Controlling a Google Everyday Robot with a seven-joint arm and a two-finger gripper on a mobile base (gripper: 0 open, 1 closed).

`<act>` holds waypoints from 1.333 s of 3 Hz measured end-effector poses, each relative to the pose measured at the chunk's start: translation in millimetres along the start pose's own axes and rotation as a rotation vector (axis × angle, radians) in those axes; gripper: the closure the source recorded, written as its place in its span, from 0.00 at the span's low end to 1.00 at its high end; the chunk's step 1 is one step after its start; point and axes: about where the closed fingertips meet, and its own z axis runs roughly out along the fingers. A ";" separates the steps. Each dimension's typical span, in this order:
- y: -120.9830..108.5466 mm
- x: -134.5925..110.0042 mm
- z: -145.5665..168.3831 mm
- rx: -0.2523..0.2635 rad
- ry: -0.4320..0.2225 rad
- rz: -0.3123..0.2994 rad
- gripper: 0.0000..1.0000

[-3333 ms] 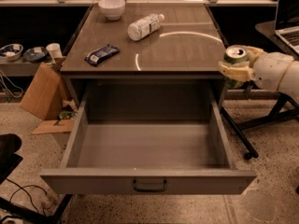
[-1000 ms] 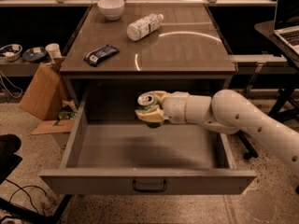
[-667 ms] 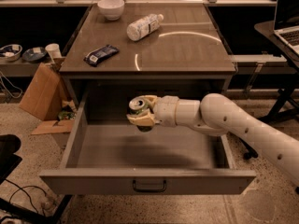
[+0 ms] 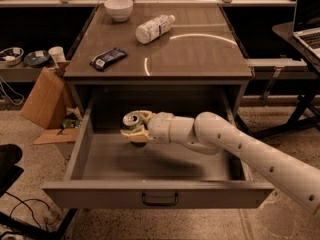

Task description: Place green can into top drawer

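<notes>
The top drawer (image 4: pixel 160 196) is pulled wide open, a shallow grey tray with a flat front panel and a small dark handle at its middle. My white arm reaches in from the right. My gripper (image 4: pixel 134 128) is shut on the green can (image 4: pixel 131 121), whose silver top faces up. The can hangs above the drawer's floor, left of its middle and toward the back, and casts a shadow on the floor below.
On the cabinet top (image 4: pixel 200 54) lie a clear white-labelled plastic bottle (image 4: pixel 155 28), a white bowl (image 4: pixel 119 8) and a dark snack packet (image 4: pixel 108 58). A cardboard box (image 4: pixel 44 100) stands on the floor at left. A laptop on a side table (image 4: pixel 306 23) is at right.
My gripper has carried the green can from beside the cabinet's right side into the open drawer, then leftward and slightly lower over the drawer floor.
</notes>
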 end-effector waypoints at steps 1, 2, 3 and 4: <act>0.0 0.8 0.8 0.001 0.000 0.001 0.83; 0.0 0.8 0.8 0.001 0.000 0.001 0.59; 0.0 0.8 0.9 0.001 0.000 0.001 0.36; 0.0 0.7 0.9 0.001 0.000 0.001 0.13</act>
